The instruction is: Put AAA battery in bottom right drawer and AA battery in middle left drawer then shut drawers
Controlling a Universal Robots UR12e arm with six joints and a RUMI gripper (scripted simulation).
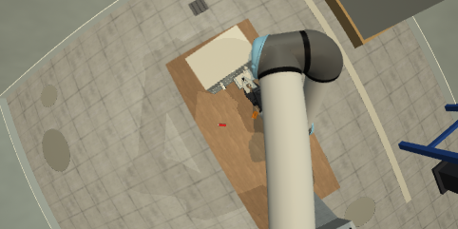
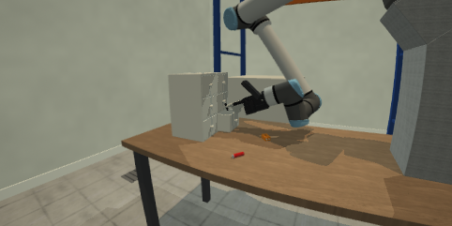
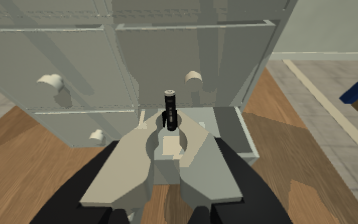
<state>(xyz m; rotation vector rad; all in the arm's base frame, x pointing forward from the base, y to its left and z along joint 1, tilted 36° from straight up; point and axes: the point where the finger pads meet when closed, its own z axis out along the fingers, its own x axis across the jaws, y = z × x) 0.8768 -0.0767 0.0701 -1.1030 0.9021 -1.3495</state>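
The pale chest [image 1: 216, 58] [image 2: 184, 107] [image 3: 75, 50] stands upright at the table's far end. Its bottom right drawer [image 2: 225, 122] [image 3: 249, 134] is pulled out; the left and middle-row drawers in the wrist view look shut. My gripper [image 2: 229, 107] [image 3: 171, 111] is shut on a thin black battery [image 3: 170, 102], which looks like the AAA, and holds it upright over the open drawer. The battery's lower end is partly hidden by the fingertips. A red battery [image 1: 222, 124] [image 2: 239, 155], apparently the AA, lies on the table in front of the chest.
A small orange object [image 1: 255, 114] [image 2: 265, 137] lies on the wooden table [image 1: 219, 108] [image 2: 197, 154], below and behind my gripper. The middle right drawer's knob [image 3: 193, 77] sticks out close above the open drawer. The bottom left knob [image 3: 96, 136] is beside it.
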